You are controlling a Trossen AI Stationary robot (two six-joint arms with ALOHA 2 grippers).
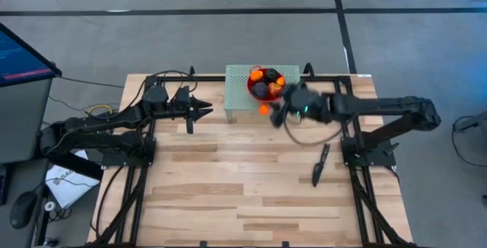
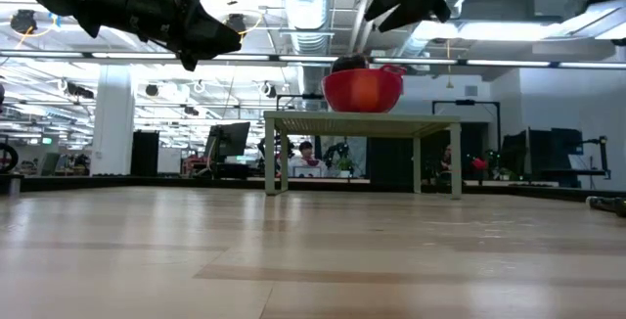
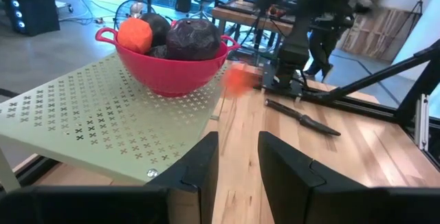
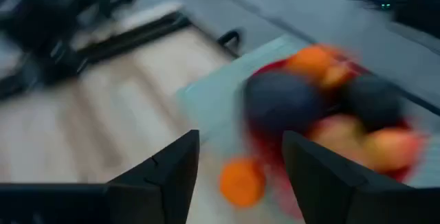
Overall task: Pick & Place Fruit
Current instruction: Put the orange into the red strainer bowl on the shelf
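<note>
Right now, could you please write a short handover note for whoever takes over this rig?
Left tool: open, empty, raised beside the green perforated stand, waiting.
Right tool: open, holding nothing, up by the near rim of the red bowl.
Fruit: dark purple fruit and orange fruit are piled in the bowl on the stand. One loose orange fruit shows blurred just outside the bowl, at the stand's near edge; whether it is falling or resting cannot be told.
Done: most fruit sits in the bowl.
Left: deal with that stray orange.

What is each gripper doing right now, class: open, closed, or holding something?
Left gripper: open, empty, facing the red bowl.
Right gripper: open, empty.
</note>
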